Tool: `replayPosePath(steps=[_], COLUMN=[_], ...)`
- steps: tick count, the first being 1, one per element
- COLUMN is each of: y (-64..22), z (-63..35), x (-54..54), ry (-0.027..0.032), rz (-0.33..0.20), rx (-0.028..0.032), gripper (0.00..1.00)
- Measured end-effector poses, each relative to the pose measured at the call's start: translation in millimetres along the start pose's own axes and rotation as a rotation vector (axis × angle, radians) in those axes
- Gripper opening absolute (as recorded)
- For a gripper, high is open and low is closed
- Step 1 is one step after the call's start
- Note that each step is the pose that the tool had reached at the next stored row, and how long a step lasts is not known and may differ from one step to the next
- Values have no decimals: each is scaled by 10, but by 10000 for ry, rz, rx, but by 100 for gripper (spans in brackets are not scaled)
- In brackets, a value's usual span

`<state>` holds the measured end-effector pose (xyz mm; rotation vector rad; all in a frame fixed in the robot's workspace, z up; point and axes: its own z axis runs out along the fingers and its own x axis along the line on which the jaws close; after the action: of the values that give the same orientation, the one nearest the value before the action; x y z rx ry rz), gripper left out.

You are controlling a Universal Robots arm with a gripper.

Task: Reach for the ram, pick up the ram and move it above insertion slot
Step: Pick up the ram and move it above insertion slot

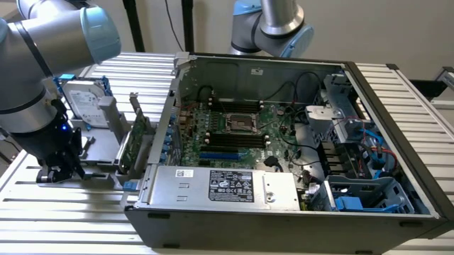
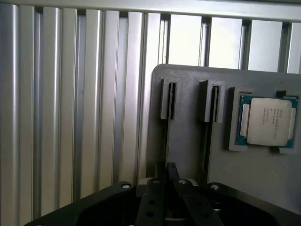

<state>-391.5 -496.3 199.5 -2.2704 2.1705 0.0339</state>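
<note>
Trouble most likely at the grip: fingers point(image 2: 181, 193) set close together on the ram point(image 2: 165, 141), seen edge-on as a thin dark strip standing in one slot of the grey holder point(image 2: 186, 141) on the desk point(image 2: 70, 117). Pinched off-centre or too lightly, could tilt, bind in the end guides and drag the holder along, or slip free on the lift. Could also knock the processor chip point(image 2: 265, 121) lying in its recess just beside, or brush the second slot point(image 2: 210, 101). Near the holder, expansion card point(image 1: 138, 143) and hard drive point(image 1: 89, 106) standing upright, then the wall of the open computer case point(image 1: 284, 228): all easy to clip on the way to the memory slots point(image 1: 234, 141) on the board. Writing: faint print lines on the processor chip, a white label on the hard drive, a dark label with logos on the power supply point(image 1: 230, 186); none legible, no brand made out.
</note>
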Motion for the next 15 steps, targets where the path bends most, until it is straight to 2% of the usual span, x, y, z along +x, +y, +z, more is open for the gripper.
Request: replayPosePath(steps=[4, 8, 15], y=[-1, -5, -27], z=[-16, -88, -320], x=[0, -1, -4], ry=[-2, -3, -10], rz=[0, 0, 3], rx=[-17, -58, -214], gripper=[13, 13, 13])
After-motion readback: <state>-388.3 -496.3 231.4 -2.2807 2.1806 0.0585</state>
